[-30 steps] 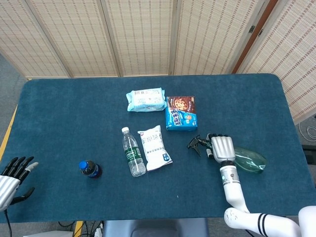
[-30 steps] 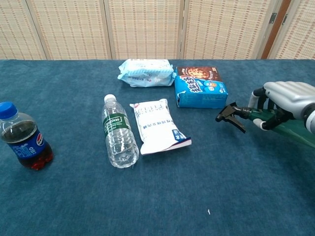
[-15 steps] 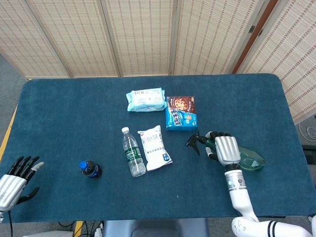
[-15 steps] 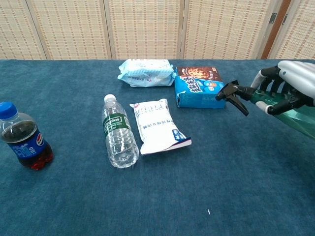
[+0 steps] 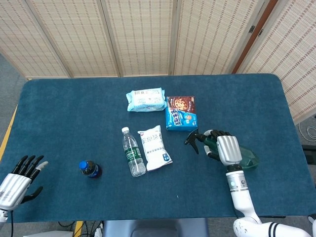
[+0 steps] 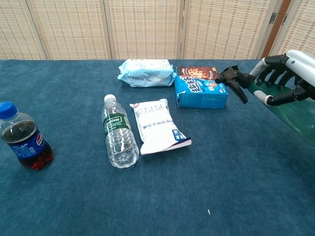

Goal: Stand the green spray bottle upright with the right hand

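The green spray bottle (image 5: 247,159) is lifted off the table, tilted, with its black trigger head (image 5: 193,139) pointing left and up. My right hand (image 5: 224,148) grips it around the neck. In the chest view the right hand (image 6: 288,73) holds the bottle (image 6: 290,113) at the right edge, nozzle (image 6: 232,78) raised in front of the blue box. My left hand (image 5: 22,175) hovers with fingers spread at the lower left, holding nothing.
A blue cookie box (image 5: 181,113) lies just left of the nozzle. A white packet (image 5: 154,147), a clear water bottle (image 5: 133,152) lying down, a wipes pack (image 5: 145,99) and a small upright cola bottle (image 5: 90,169) sit further left on the blue table (image 5: 247,98).
My right hand has raised the spray bottle off the table; the nozzle end has risen and moved towards the blue box. The left hand has drifted slightly.
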